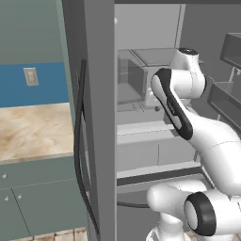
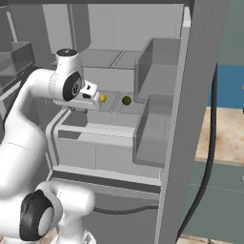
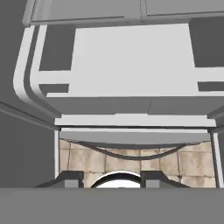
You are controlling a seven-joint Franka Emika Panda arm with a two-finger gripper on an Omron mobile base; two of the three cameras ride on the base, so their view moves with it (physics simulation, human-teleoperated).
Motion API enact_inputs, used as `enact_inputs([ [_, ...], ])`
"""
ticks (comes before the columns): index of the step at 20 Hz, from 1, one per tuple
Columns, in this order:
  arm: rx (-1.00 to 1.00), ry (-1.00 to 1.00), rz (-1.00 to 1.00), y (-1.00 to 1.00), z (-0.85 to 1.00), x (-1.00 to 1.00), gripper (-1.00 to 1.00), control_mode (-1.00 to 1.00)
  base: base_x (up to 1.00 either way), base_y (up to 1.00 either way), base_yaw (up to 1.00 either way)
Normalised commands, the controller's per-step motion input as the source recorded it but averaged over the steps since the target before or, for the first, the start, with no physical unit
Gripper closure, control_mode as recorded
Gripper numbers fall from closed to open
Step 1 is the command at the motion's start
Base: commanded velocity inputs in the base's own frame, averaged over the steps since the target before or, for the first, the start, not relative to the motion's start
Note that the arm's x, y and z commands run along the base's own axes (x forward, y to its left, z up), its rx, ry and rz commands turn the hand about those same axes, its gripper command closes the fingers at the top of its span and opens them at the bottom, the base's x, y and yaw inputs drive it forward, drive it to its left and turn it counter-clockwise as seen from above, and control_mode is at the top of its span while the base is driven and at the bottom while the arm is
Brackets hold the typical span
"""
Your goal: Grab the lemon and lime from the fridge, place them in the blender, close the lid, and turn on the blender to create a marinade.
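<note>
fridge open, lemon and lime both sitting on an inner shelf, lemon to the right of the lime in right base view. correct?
One slip: in the right base view the lemon lies left of the lime, not right. The rest holds: the fridge is open and both fruits sit on the same inner shelf.

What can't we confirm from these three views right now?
- Lemon: partly covered by the hand; contact unclear.
- Lime: too small to show surface detail.
- Left base view: the arm blocks the fridge shelf where the fruit sits.
</note>
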Motion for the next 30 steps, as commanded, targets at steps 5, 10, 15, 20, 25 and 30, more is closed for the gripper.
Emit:
enact_inputs([
  [5,0.00,-0.32,0.00,0.00,0.00,-0.15,-1.00,-1.00,0.00,0.00,0.00],
  [10,0.00,-0.43,0.00,0.13,0.20,0.16,-1.00,-1.00,0.00,0.00,0.00],
  [15,0.00,0.00,0.00,0.21,0.01,0.76,-1.00,-1.00,0.00,0.00,0.00],
  [20,0.00,0.06,0.00,0.16,0.00,0.75,-1.00,-1.00,0.00,0.00,0.00],
  [25,-0.02,0.03,0.01,0.02,-0.22,0.20,-1.00,-1.00,0.00,0.00,0.00],
  [30,-0.03,-0.06,0.00,0.05,-0.60,0.10,-1.00,-1.00,0.00,0.00,0.00],
])
